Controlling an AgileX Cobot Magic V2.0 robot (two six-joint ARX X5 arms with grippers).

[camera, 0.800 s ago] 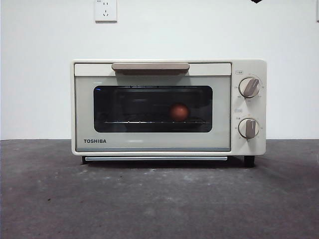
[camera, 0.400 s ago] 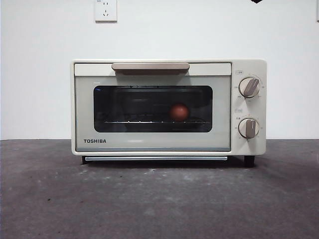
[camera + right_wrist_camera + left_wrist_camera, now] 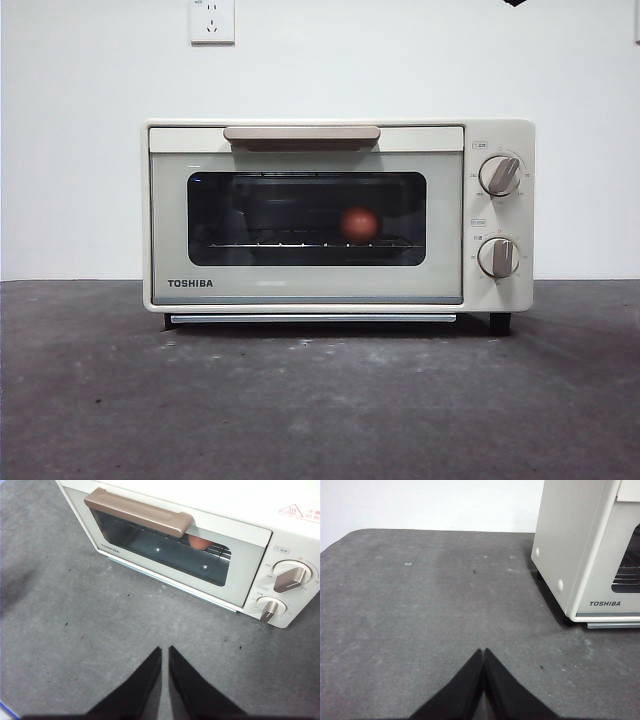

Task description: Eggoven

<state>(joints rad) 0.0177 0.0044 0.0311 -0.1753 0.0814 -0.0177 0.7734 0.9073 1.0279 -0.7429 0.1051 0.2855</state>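
Egg [image 3: 359, 224] blurred behind closed oven [image 3: 338, 215] door's dark glass.

Even bright light, soft shadows, egg [image 3: 359, 224] blurred

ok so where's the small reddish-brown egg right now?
The small reddish-brown egg sits inside the cream TOSHIBA toaster oven, on the wire rack behind the closed dark glass door; in the front view it is right of the window's centre.

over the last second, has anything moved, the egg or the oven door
Nothing visibly changed. The egg sits on the rack inside the TOSHIBA toaster oven, door closed, both knobs as they were. Left gripper and right gripper hang over the table, holding nothing.
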